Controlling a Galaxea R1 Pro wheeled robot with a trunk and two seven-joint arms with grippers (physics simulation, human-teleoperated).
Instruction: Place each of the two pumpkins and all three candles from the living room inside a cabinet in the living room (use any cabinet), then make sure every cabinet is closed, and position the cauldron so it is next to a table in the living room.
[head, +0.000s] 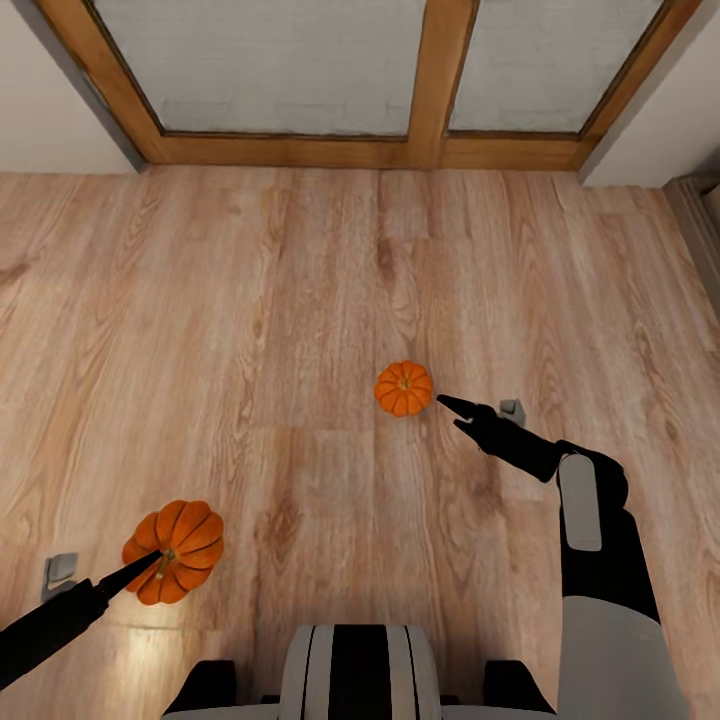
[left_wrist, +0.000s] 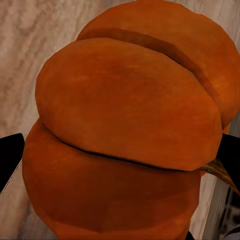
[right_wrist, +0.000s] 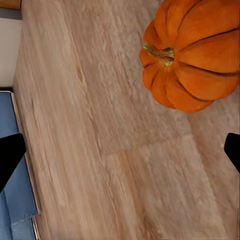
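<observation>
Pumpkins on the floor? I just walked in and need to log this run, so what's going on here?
The robot is gathering two pumpkins from the wooden floor. Its left gripper is closed around the near pumpkin, which crowds the left wrist view. The right gripper is open and sits just beside the far pumpkin without touching it; that one lies on the floor, stem up.

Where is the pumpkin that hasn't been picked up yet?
In the head view the loose pumpkin sits on the wooden floor near centre, just ahead of the open right gripper.
</observation>
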